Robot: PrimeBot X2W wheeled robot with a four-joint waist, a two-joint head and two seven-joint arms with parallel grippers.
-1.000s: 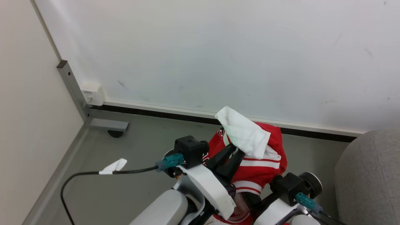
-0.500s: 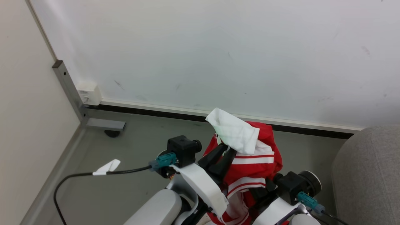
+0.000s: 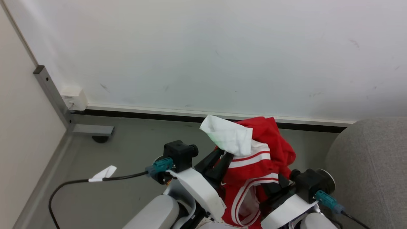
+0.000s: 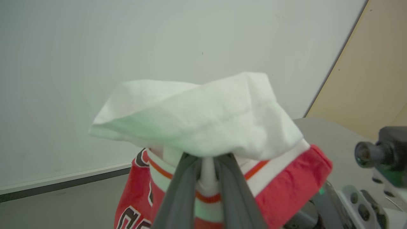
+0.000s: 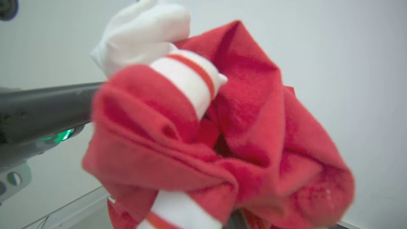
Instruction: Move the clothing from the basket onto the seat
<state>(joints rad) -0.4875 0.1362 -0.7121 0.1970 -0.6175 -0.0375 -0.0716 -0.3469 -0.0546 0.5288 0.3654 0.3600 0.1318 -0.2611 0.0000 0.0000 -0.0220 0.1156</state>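
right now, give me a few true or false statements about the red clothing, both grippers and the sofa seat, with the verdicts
1. The left gripper is clamped on the striped trim of the red clothing. True.
2. The clothing lies spread out on the grey sofa seat. False: it hangs bunched at the grippers, apart from the seat.
3. The sofa seat is on the robot's right side. True.
4. The white fold is tucked under the red cloth. False: it sticks up on top, above the left gripper's fingers.
5. The right gripper stands wide open, away from the clothing. False: it is shut, with its fingers in the red cloth.
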